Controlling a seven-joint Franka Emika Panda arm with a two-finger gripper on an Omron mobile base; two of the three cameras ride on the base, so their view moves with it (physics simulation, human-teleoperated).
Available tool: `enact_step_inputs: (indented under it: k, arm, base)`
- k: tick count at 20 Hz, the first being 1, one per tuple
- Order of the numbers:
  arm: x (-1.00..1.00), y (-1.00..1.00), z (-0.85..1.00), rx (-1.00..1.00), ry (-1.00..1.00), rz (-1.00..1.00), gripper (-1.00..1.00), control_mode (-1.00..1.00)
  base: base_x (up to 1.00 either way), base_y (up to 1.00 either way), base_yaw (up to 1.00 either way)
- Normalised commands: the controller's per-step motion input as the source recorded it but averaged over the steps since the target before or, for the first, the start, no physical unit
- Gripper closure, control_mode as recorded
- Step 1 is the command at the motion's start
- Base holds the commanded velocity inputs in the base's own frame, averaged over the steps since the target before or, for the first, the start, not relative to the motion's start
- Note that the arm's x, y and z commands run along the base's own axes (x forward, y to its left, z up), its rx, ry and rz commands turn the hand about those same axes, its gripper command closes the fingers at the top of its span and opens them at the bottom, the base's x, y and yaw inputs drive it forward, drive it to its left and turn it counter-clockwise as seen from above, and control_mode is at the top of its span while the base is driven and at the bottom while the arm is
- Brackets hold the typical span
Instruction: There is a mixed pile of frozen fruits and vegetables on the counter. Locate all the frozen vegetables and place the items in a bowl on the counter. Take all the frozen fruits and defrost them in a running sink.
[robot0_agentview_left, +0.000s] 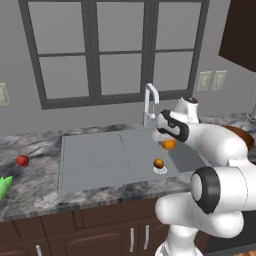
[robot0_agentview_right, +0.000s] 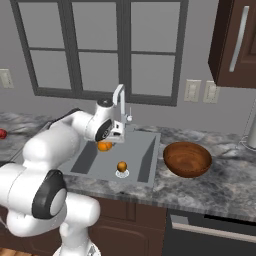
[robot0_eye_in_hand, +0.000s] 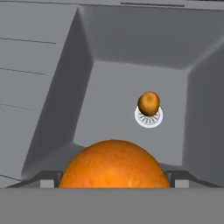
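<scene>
Sink (robot0_agentview_right: 145, 150) holds brownish ball (robot0_agentview_right: 122, 166) on drain; fingers (robot0_eye_in_hand: 114, 181) spread around orange ball (robot0_eye_in_hand: 114, 165).

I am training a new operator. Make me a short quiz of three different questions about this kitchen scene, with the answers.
1. True or false: the brownish orange ball lies on the sink's round drain.
2. What sits between the fingers of the gripper?
A. a green pointed piece
B. a bright orange ball
C. a red ball
3. Fill the gap: the wooden bowl stands on the counter and holds ____.

Key
1. True.
2. B, the bright orange ball, over the basin.
3. Nothing; the green pointed piece and the red ball lie on the counter, on the other side of the sink.
</scene>
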Motion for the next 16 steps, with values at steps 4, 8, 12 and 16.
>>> enact_step_inputs:
  k: [4, 8, 12, 16]
  arm:
    - [0.0, -0.06, -0.29, 0.03, 0.0, -0.04, 1.0, -1.0]
    - [0.0, 0.0, -0.28, 0.01, 0.0, -0.05, 1.0, -1.0]
    - [0.0, 0.0, -0.25, 0.01, 0.0, -0.05, 1.0, -1.0]
    - [0.0, 0.0, -0.25, 0.0, 0.0, -0.05, 1.0, -1.0]
  base:
    - [0.0, 0.0, 0.0]
    - [0.0, 0.0, 0.0]
    - [0.0, 0.0, 0.0]
    - [0.0, 0.0, 0.0]
